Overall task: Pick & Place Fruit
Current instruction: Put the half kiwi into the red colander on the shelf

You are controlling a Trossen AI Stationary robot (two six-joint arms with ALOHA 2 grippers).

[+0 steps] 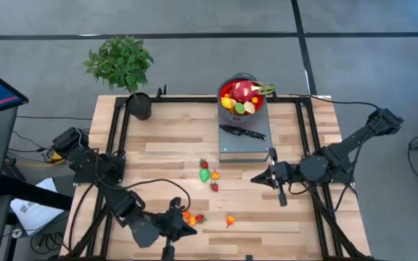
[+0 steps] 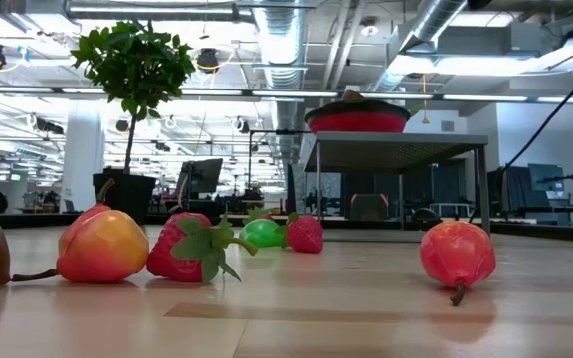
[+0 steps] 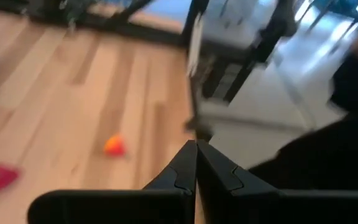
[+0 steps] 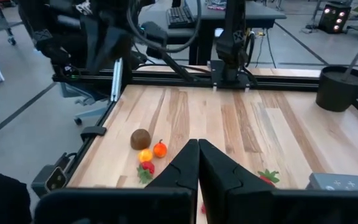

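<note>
Wooden slats form the table (image 1: 165, 145), framed by black rails. High view: potted plant (image 1: 125, 69) at the far left corner; red bowl (image 1: 242, 96) of fruit on a grey stand (image 1: 245, 141), a knife (image 1: 244, 132) beside it. Loose fruits (image 1: 209, 174) lie mid-table. Left gripper (image 1: 191, 230), fingers together, sits at the near edge; right gripper (image 1: 255, 177), also closed and empty, is near the stand.

Low view: peach (image 2: 102, 247) and strawberry (image 2: 182, 249) lie side by side, a red fruit (image 2: 458, 255) apart.
</note>
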